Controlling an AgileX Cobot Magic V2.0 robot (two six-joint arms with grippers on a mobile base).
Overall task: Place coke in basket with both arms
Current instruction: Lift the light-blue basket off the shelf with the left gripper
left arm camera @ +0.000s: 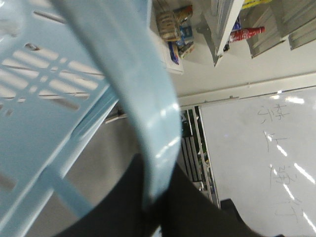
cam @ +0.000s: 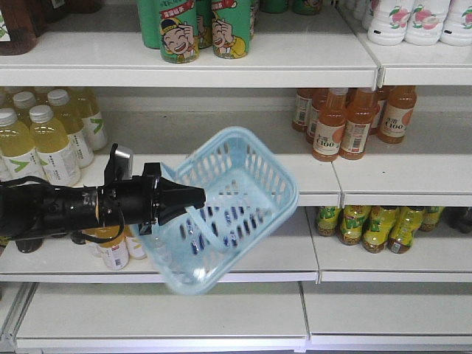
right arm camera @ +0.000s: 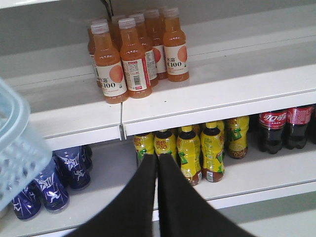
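Note:
My left gripper comes in from the left and is shut on the handle of a light blue plastic basket, holding it tilted in the air in front of the shelves. In the left wrist view the black fingers pinch the blue handle. Coke bottles with red labels stand on the lower shelf at the right of the right wrist view. My right gripper is shut and empty, in front of the lower shelf, left of the coke. The basket's edge shows at the left of that view.
Orange C100 bottles stand on the middle shelf, yellow-labelled bottles beside the coke, dark blue bottles behind the basket. Pale yellow drinks stand at the left and green cans on the top shelf.

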